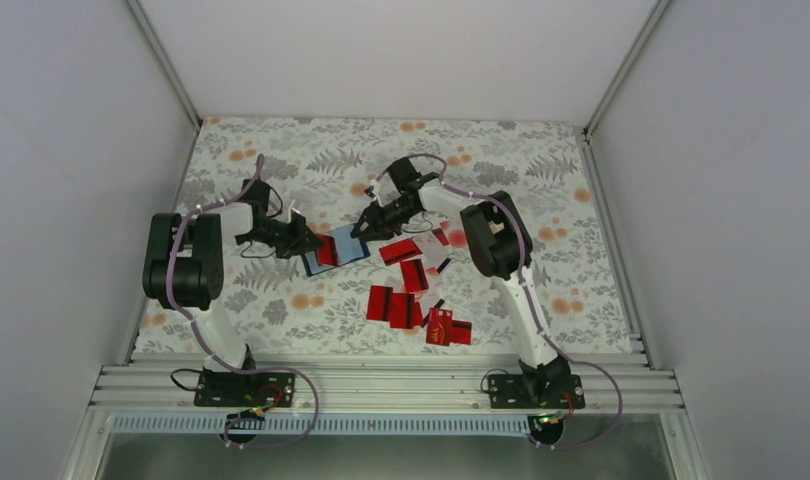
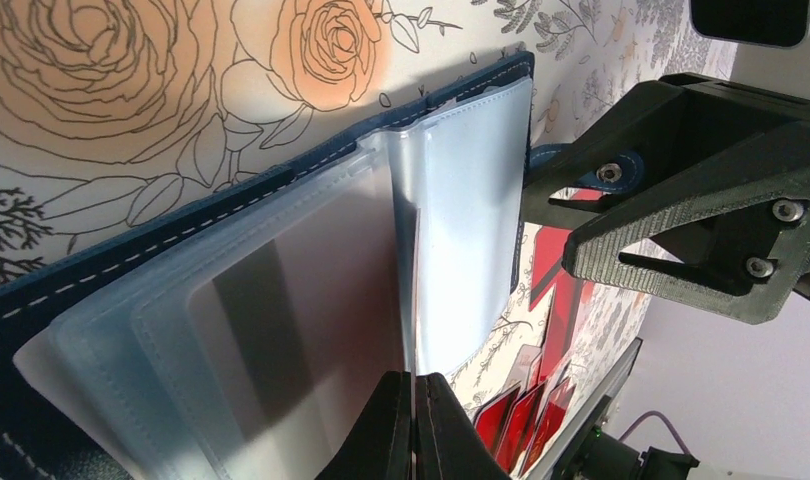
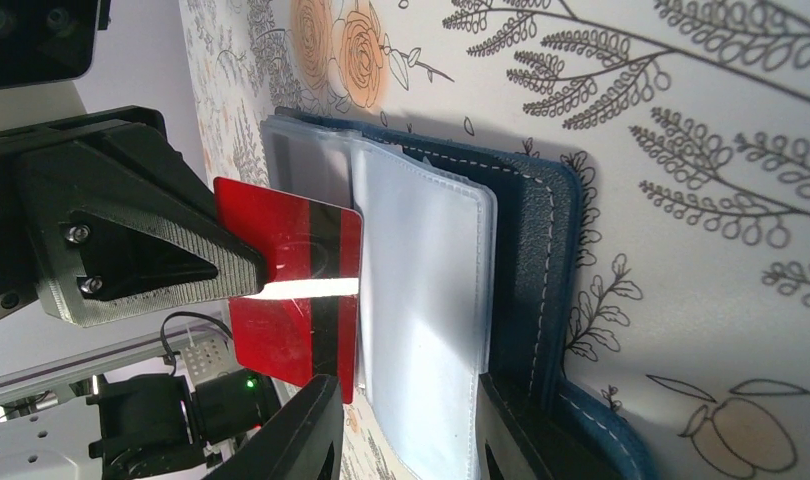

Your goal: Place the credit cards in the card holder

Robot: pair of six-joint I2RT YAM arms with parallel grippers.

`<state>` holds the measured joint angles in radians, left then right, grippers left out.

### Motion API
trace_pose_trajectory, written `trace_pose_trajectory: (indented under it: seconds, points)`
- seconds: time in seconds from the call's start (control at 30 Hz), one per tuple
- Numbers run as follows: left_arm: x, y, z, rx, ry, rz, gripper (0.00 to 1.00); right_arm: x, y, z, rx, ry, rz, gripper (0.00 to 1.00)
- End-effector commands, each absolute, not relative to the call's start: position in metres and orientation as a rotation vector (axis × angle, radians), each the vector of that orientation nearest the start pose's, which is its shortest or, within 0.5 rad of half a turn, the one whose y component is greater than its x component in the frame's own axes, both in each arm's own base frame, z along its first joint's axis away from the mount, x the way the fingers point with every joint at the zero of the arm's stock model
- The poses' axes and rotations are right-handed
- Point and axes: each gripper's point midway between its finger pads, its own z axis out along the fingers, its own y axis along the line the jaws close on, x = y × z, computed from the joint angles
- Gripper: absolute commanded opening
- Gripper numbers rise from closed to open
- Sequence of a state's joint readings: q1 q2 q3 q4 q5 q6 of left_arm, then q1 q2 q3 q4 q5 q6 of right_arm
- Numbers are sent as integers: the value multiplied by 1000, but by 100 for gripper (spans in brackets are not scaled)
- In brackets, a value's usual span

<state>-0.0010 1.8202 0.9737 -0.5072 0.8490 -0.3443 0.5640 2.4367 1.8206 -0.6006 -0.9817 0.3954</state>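
top external view: the card holder [image 1: 314,264] lies open on the floral table [image 1: 281,300], a little left of frame centre. the left gripper [image 1: 299,238] sits at its left edge and the right gripper [image 1: 373,222] at its upper right. one striped red card [image 1: 328,248] is over the open holder, between the two. the other credit cards [image 1: 413,275] lie loose, scattered to the lower right of the holder, so i judge most of the job is left to do.

left wrist view: the left gripper [image 2: 413,385], at bottom centre, has its fingers together on the striped red card [image 2: 414,300], which shows edge-on as a thin line running up from them. the card holder [image 2: 131,255] fills the left and centre of the frame, with its clear sleeves [image 2: 461,230] fanned open on either side of that edge. i cannot tell whether any sleeve already holds a card. the right gripper [image 2: 551,225] is at the right, at the holder's edge by the snap [image 2: 608,172]. loose credit cards [image 2: 526,410] show at the bottom.

right wrist view: the striped red card [image 3: 301,330] sits left of centre, pinched by the left gripper [image 3: 256,285], which reaches in from the left. the card's right edge is at the sleeves [image 3: 421,300], and it appears not yet inside a pocket. the right gripper [image 3: 411,400] is at the bottom with its jaws apart, straddling the sleeves of the card holder [image 3: 541,260]. whether the jaws press on them i cannot tell.
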Motion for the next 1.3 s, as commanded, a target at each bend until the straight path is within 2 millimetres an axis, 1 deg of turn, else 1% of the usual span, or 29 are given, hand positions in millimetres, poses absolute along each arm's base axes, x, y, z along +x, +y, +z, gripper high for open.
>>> trace_pose_trajectory:
  seconds: [0.0,0.13,0.27,0.43,0.6,0.77,0.93,1.0,1.1,1.27]
  points:
    - [332,-131,44,-300,2758,-1347,2,341,387,-14,-444,2995,1497,35]
    - [332,-132,41,-300,2765,-1358,2,342,387,-14,-438,2996,1495,35]
    - [329,-135,36,-298,2763,-1406,2,342,388,-14,-437,2995,1494,35]
    - [328,-135,32,-283,2772,-1407,2,340,391,-15,-433,3001,1493,35]
    - [333,-136,33,-255,2760,-1409,2,338,395,-15,-437,3001,1494,34]
    - [337,-130,36,-267,2738,-1392,2,335,396,-14,-441,3006,1487,34]
    - [340,-132,38,-259,2702,-1436,2,330,397,-17,-449,3020,1482,34]
    - [341,-130,37,-268,2717,-1411,2,329,397,-18,-450,3027,1476,34]
    - [339,-123,41,-273,2753,-1316,2,328,397,-18,-450,3030,1468,34]
    - [330,-113,50,-269,2790,-1228,2,328,396,-21,-446,3039,1455,34]
